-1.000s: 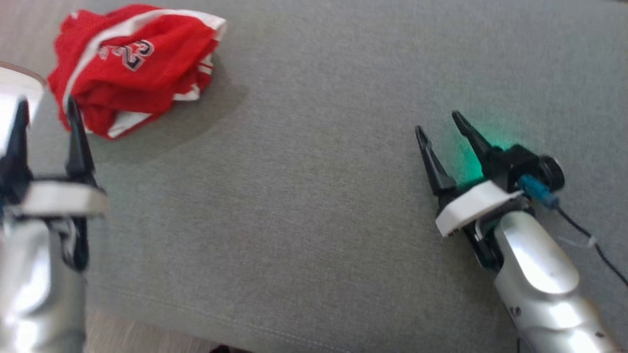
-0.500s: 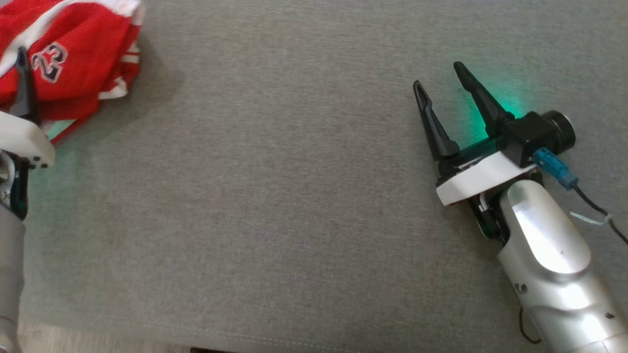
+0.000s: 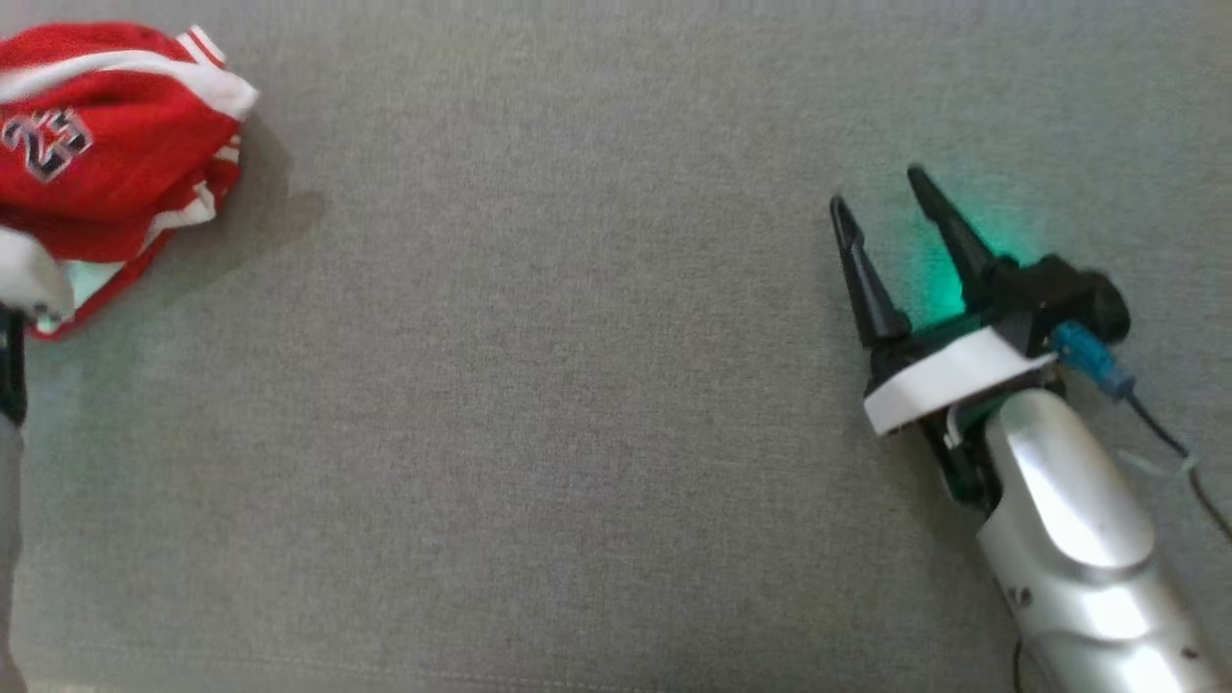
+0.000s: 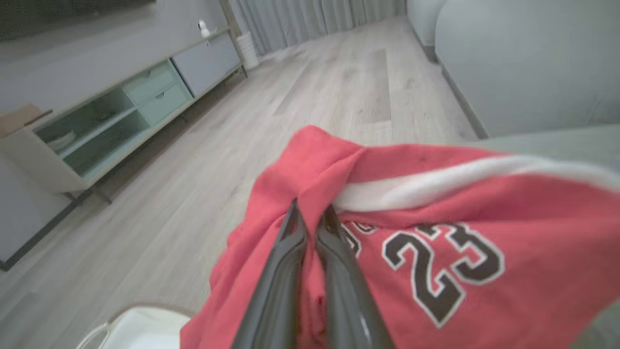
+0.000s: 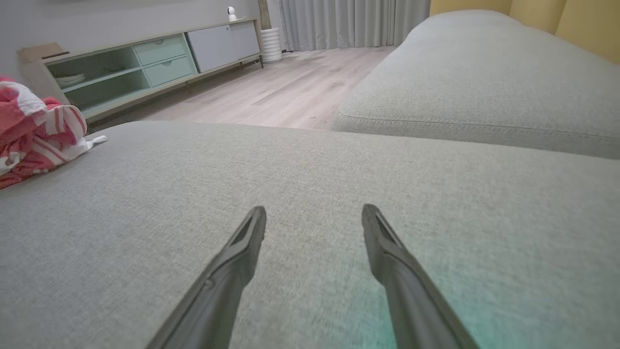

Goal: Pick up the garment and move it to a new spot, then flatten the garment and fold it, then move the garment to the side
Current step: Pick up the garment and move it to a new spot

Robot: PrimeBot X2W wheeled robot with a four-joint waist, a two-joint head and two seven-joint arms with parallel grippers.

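Position: garment (image 3: 115,164) lay bunched at the far left edge of the grey cushion (image 3: 577,404), with the number print (image 3: 43,144) facing up and a white band across the top.

Grip: left gripper (image 4: 310,213) had its fingers nearly together, clamped on a red fold just left of the print. The cloth puckered toward the tips. Could not tell whether the bundle rested on the cushion or hung clear of it.

Other arm: right gripper (image 3: 874,192) had its fingers apart with nothing between them. It was over bare cushion, well apart from the garment, with a green glow (image 3: 938,289) on the fabric beside it.

Right wrist view: striped trim showed at the far left.

Surroundings: wood floor (image 4: 193,184) and a low cabinet (image 4: 121,111) lay beyond the cushion edge.
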